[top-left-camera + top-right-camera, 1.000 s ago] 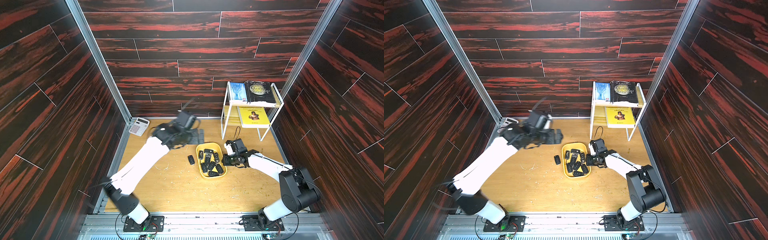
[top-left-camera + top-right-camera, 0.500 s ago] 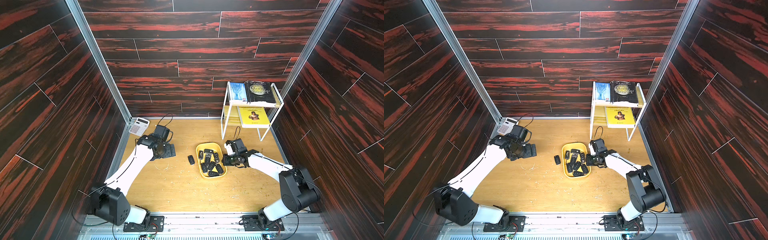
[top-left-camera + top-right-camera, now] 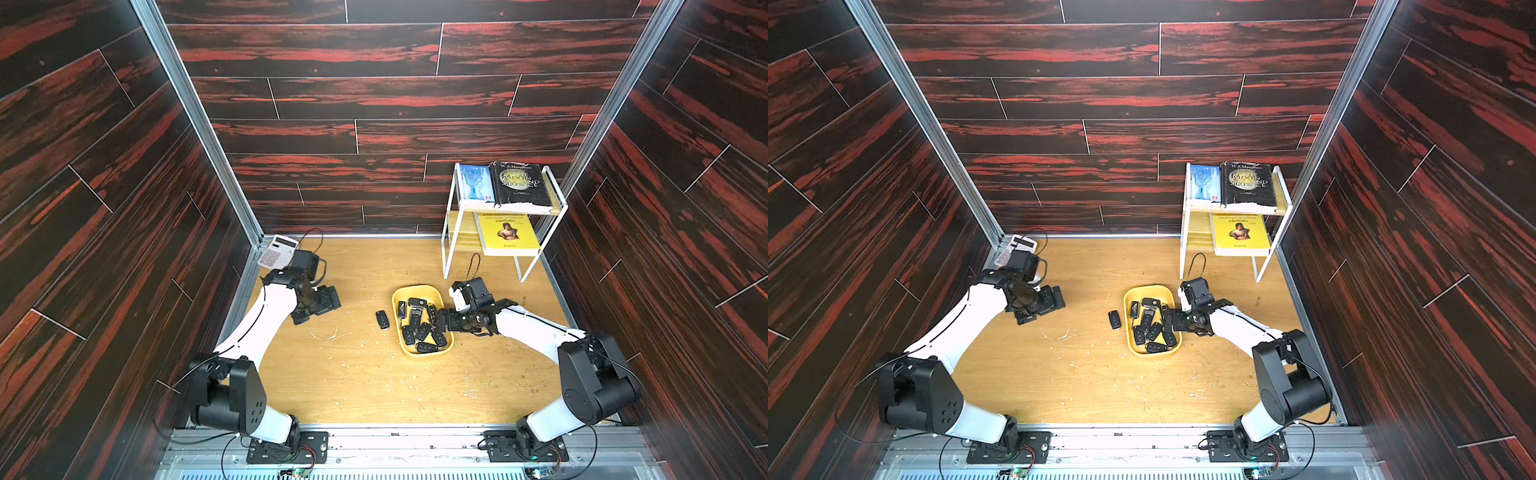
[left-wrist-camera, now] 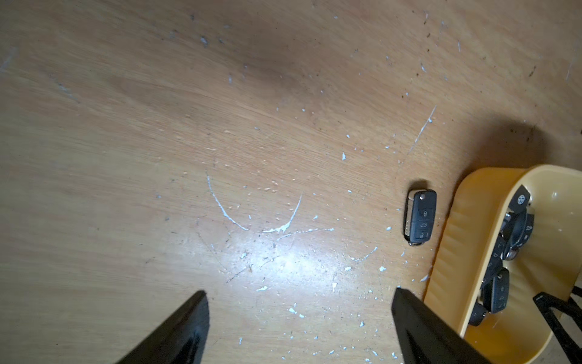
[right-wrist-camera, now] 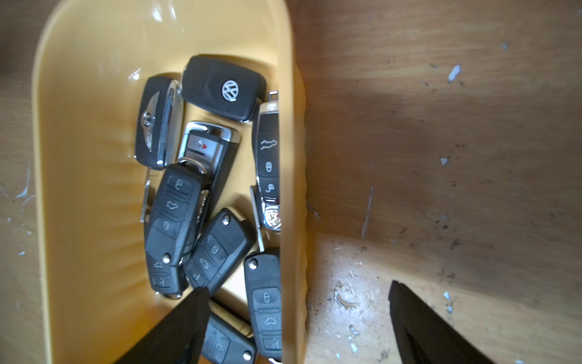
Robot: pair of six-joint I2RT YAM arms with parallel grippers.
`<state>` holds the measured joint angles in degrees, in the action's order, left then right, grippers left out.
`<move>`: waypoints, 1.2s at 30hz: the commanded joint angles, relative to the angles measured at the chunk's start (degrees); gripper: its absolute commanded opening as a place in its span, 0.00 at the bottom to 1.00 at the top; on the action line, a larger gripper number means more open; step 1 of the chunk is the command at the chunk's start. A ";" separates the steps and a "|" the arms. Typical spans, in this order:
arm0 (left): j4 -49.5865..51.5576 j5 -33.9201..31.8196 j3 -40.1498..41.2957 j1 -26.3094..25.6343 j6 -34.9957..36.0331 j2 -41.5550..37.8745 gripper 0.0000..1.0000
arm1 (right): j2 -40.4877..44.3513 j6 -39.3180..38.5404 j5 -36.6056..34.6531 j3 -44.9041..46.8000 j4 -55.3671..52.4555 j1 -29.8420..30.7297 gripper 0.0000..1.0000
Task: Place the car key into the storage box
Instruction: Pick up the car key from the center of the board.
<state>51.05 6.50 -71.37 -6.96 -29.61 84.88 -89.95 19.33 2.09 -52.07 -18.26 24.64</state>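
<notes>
1. Room first: a wooden tabletop (image 3: 374, 386) boxed in by dark, red-streaked plank walls (image 3: 374, 95). The wood is pretty scuffed, with white scratches (image 4: 226, 214) and crumbs everywhere.
2. Only the top views show the back corners. A calculator (image 3: 276, 251) sits behind the left arm. On the other side there's a white wire rack (image 3: 449, 249) with a black book (image 3: 519, 183) and a blue book (image 3: 476, 185) on top and a yellow book (image 3: 507, 232) below.
3. The left wrist view gets the car key (image 4: 421, 217) up close. It lies flat on the table, buttons up, just beside the storage box (image 3: 419, 290) but outside it.
4. Same view: the left gripper (image 4: 299, 294) has its fingers spread wide with nothing between them. It hangs over bare wood, well apart from that key.
5. From the top, the box's contents are just dark blobs. The right wrist view shows a heap of black key fobs (image 5: 176, 214), overlapping, with logos and lock buttons readable. Bare yellow floor runs along one side.
6. The right gripper (image 5: 297, 288) is spread wide too and holds nothing. It straddles the box's wall, one finger over the fobs and the other over the table.
</notes>
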 commanded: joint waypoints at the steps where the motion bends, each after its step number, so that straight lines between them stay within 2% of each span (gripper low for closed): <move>1: 1.86 0.02 0.84 2.18 1.32 -4.45 0.95 | 3.05 -0.06 -1.86 -2.46 -1.29 0.05 0.93; 5: 3.46 0.28 1.25 5.47 2.42 -5.96 0.95 | 7.30 -3.14 -0.43 -7.71 -5.01 1.86 0.94; 8: 4.02 2.28 1.43 8.55 2.63 -6.10 0.95 | 7.81 -6.95 -1.75 -14.52 -9.38 7.13 0.90; 11: 4.10 5.67 1.47 11.60 2.52 -5.35 0.95 | 4.12 -8.10 -4.47 -22.42 -15.57 12.98 0.92; 13: 4.31 9.30 1.63 12.90 2.72 -4.65 0.95 | 1.29 -8.49 -5.48 -26.76 -18.01 16.43 0.98; 17: 2.33 12.70 3.13 14.55 3.02 -5.15 0.95 | -5.01 -8.24 -9.24 -33.42 -18.76 23.28 0.99; 19: 1.20 13.07 3.85 15.16 3.02 -5.96 0.95 | -11.49 -8.04 -13.07 -40.99 -24.77 25.55 0.98; 21: 0.16 13.09 4.71 15.81 3.24 -6.53 0.95 | -18.56 -8.05 -22.64 -49.07 -31.51 29.07 0.99; 23: -0.25 13.82 5.27 16.21 3.24 -6.60 0.95 | -23.58 -7.61 -28.96 -54.78 -35.50 31.69 0.99; 26: -1.39 15.66 6.08 16.41 3.01 -6.08 0.95 | -27.57 -7.10 -31.62 -57.55 -35.64 33.74 0.98; 31: -1.86 14.41 6.50 16.52 1.62 -5.23 0.95 | -33.92 -4.28 -36.86 -61.67 -38.86 35.53 0.96; 36: -2.88 15.36 7.03 16.54 1.39 -5.03 0.95 | -36.96 -4.11 -36.99 -61.65 -37.27 36.00 0.96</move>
<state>48.97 21.02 -65.39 9.17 -28.01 79.81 -125.25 14.13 -32.40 -112.29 -54.06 60.38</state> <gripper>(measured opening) 0.951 0.960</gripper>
